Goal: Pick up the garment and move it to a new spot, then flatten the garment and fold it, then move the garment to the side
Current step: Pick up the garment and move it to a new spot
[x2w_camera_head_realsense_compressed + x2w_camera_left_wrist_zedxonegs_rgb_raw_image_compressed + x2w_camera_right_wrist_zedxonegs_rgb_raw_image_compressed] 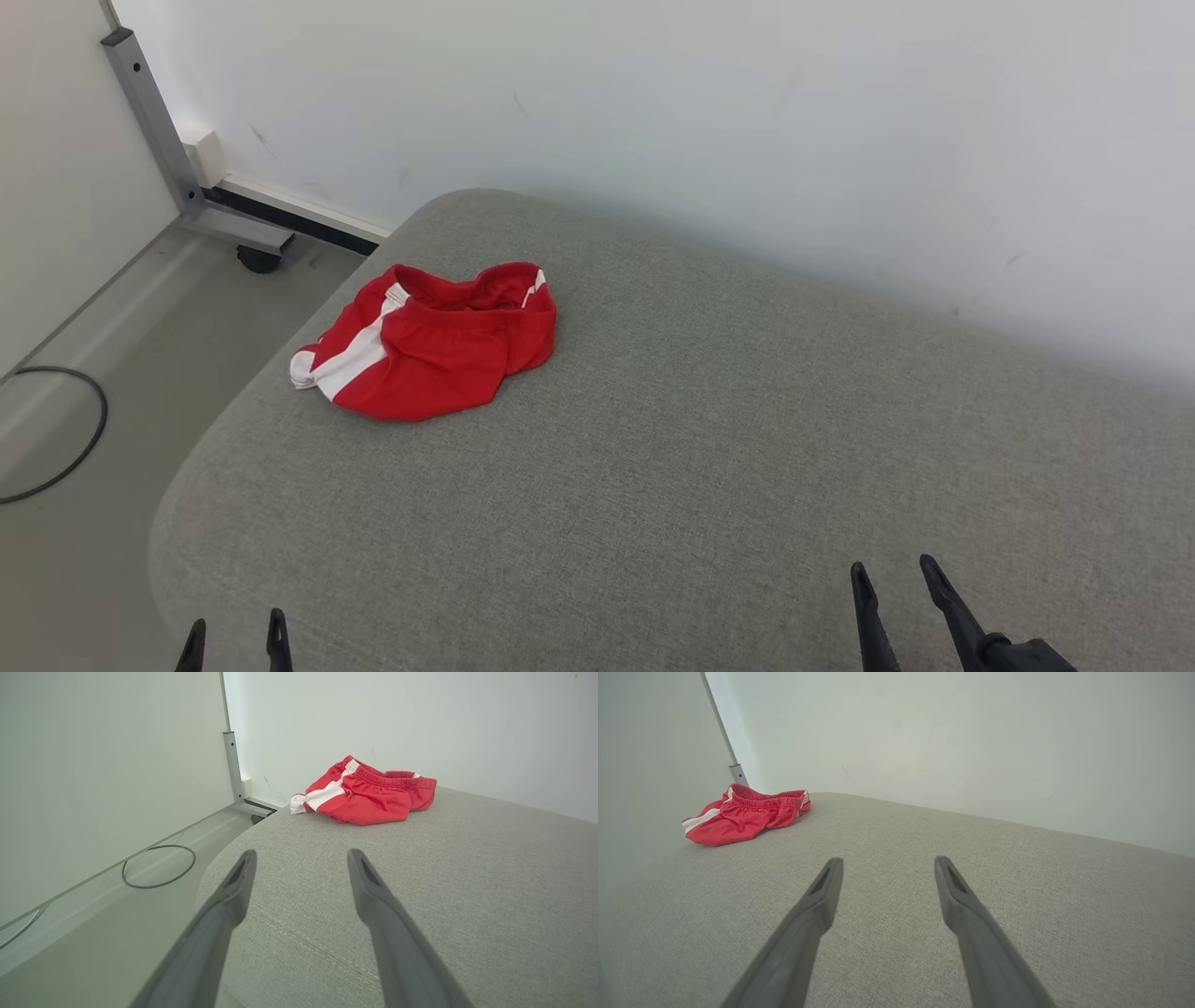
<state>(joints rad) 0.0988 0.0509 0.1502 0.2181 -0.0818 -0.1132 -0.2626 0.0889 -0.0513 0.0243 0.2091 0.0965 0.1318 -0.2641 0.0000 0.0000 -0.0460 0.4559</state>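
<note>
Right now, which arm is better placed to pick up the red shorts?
Probably the left. The red shorts lie crumpled at the far left of the grey cushion, nearly straight ahead of the left jaws and across from the right jaws. Both stand open and empty.

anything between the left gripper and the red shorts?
No. Bare grey cushion runs from the open left gripper to the red shorts, seen in the left wrist view.
</note>
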